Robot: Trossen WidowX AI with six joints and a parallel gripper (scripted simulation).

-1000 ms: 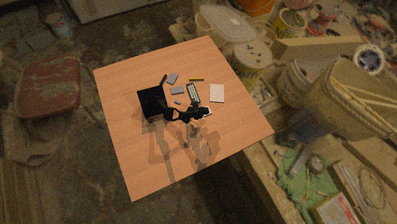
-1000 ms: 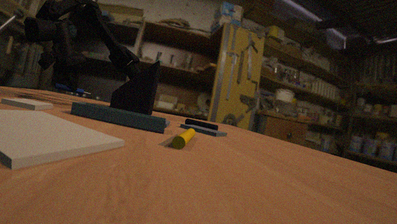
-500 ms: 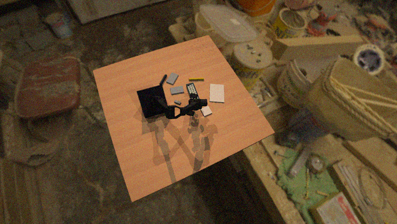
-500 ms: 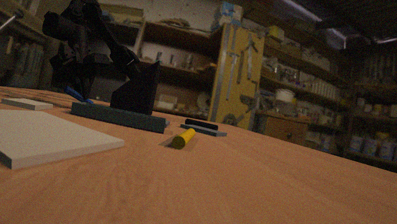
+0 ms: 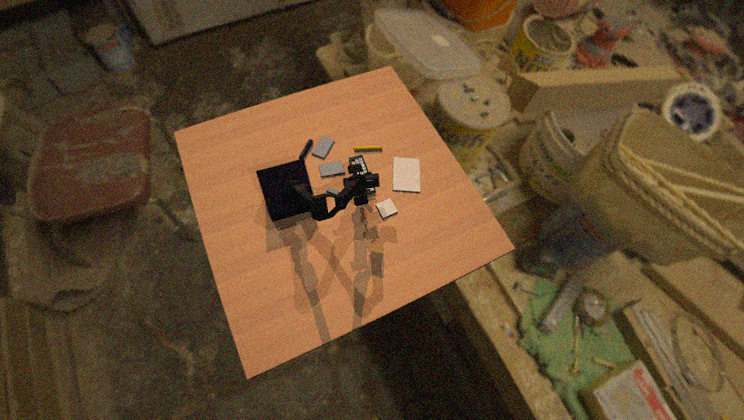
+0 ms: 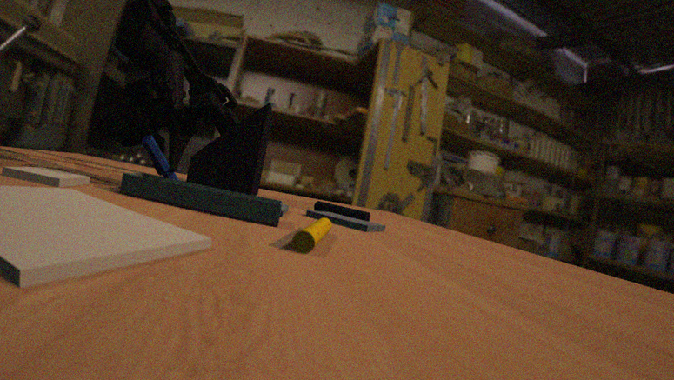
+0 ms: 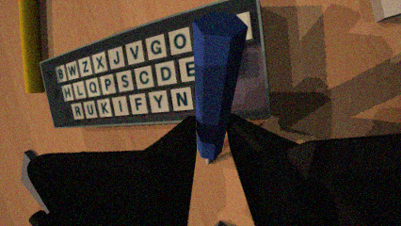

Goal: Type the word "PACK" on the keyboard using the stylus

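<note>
The keyboard [image 5: 358, 161] [image 6: 200, 198] [image 7: 61, 113] lies on the desk, its letter keys facing up. In the wrist view the P key [image 7: 108, 84], C key [image 7: 144, 77] and K key [image 7: 104, 109] show. I cannot see the A key; the stylus covers some keys at the right. My gripper [image 7: 211, 121] is shut on the blue stylus [image 6: 156, 154] [image 7: 214, 71], which is tilted. In the wrist view its pale tip [image 7: 208, 161] shows past the keyboard's lower edge, against the desk. I cannot tell how high the tip is.
A yellow marker [image 5: 367, 148] [image 6: 313, 233] [image 7: 31, 52] lies off one end of the keyboard. A small white block [image 5: 386, 208] [image 6: 46, 175] lies off the other end. A white pad [image 5: 406, 174] [image 6: 79, 226] lies beyond it. Grey blocks [image 5: 323, 147] [image 5: 331, 169] lie towards the arm's base.
</note>
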